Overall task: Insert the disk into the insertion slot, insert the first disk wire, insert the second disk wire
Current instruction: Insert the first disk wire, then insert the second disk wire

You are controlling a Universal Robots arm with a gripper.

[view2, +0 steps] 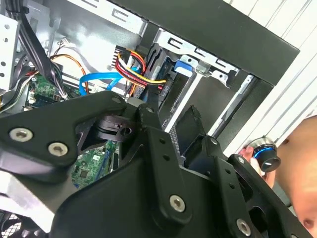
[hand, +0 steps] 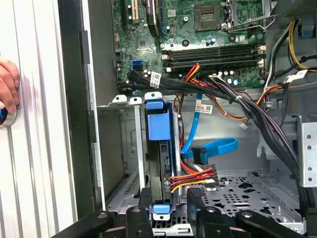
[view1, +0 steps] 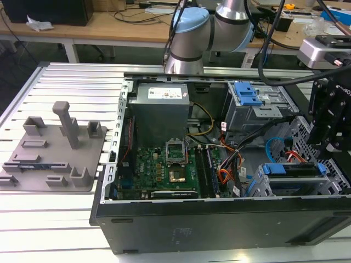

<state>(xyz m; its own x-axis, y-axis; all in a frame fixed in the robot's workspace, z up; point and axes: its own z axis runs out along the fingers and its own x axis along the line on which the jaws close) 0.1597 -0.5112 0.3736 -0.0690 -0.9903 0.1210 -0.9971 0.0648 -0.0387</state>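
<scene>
On a white slatted worktop stood an open computer case. At its near corner on the exterior view's right, the disk sat in the insertion slot, blue carrier showing. The first disk wire lay loose near the disk's edge; the second disk wire looped just beside it, its plug apart from the disk. The pincer hung over the disk, fingers apart and empty. Left of the disk lay the motherboard, and farther back the arm. A person's hand rested on a knob outside the case.

Blue-framed disk seated in insertion slot
</scene>
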